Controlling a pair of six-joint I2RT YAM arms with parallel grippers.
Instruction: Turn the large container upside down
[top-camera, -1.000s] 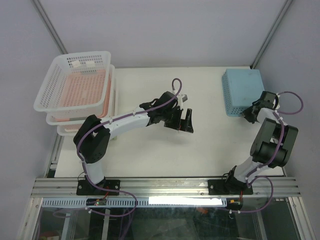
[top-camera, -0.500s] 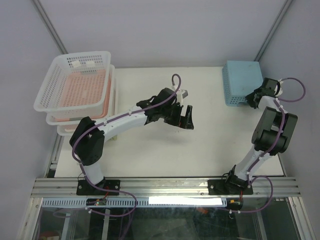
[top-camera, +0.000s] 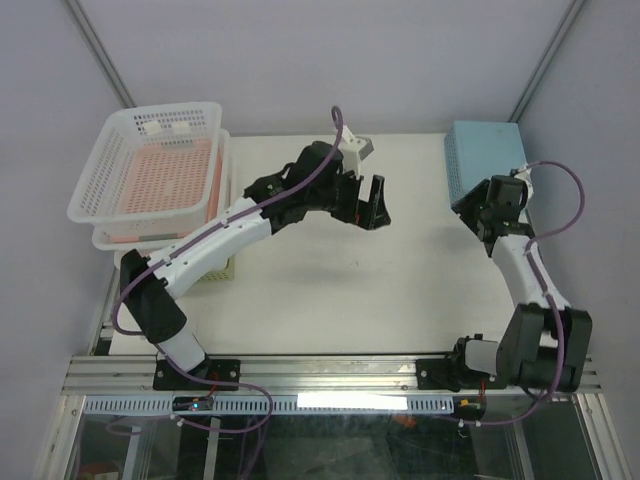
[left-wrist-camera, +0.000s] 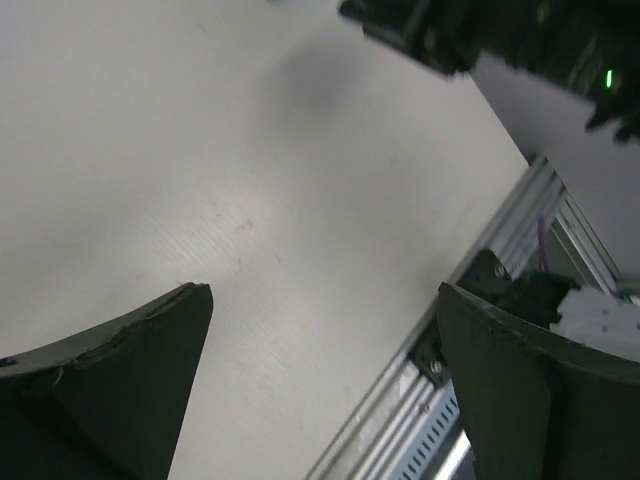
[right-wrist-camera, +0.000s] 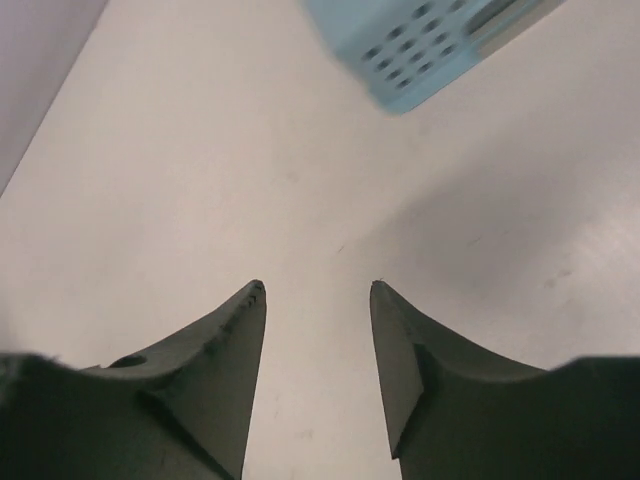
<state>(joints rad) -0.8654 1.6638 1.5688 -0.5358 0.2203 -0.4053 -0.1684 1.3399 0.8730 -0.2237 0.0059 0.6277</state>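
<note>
Blue large container (overhead and right wrist views)

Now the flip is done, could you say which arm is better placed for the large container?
Probably right: the large container sits far right, on that arm's side, and the right claw is open. The right claw is by the container.

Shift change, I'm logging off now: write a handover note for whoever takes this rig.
Left pincer: open, empty, above the table's middle.
Right pincer: open, empty, near the large container, far right.
Large container: upside down on the table, far right, no pincer on it.
Done: the flip.
Left: just draw the arms back.
</note>
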